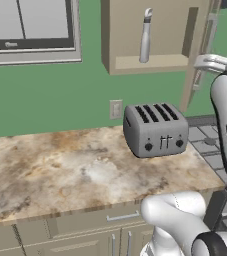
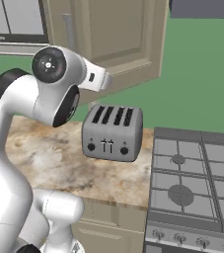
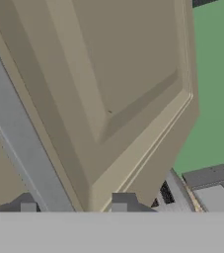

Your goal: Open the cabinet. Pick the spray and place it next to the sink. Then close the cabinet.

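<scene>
Your cabinet (image 1: pixel 155 62) already stands open with the fingers (image 3: pixel 74 207) spread apart at its handle (image 3: pixel 19 153); the spray (image 1: pixel 145 36) waits on the shelf, placing and closing remain.

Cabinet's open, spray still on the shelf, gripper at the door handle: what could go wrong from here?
1. The gripper sits open at the cabinet door's silver handle; pulling away without clearing it could swing the door back.
2. The spray is tall and slim, standing upright on the shelf; a misaligned grasp could tip it.
3. The toaster stands directly below the cabinet; lowering the bottle could strike it.
</scene>
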### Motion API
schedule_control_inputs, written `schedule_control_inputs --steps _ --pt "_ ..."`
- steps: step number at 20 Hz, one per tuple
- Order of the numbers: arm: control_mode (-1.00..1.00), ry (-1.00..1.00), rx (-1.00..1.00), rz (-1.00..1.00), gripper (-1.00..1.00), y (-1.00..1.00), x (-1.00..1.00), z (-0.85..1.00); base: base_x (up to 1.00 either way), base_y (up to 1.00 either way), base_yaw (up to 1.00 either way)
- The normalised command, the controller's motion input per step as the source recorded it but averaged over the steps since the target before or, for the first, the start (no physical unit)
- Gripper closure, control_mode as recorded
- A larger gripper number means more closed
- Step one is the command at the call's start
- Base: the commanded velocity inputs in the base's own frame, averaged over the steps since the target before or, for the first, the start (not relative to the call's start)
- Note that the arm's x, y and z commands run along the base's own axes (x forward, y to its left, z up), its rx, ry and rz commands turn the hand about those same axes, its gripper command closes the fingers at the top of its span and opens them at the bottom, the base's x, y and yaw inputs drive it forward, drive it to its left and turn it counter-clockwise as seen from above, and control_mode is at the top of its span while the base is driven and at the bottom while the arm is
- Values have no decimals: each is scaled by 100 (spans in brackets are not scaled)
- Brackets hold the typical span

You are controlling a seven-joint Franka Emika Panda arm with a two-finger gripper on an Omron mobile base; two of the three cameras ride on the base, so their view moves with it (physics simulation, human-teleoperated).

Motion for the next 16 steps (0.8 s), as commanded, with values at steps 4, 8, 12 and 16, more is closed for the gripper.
schedule_control_inputs --steps 4,8,12,16 --pt "-100 5 0 0 100 -100 0 -5 0 0 0" --pt "-100 2 0 0 100 -96 0 -5 0 0 0" --pt "-100 0 0 0 100 -75 0 -1 0 0 0" --pt "-100 0 0 2 100 -46 0 0 0 0 0"
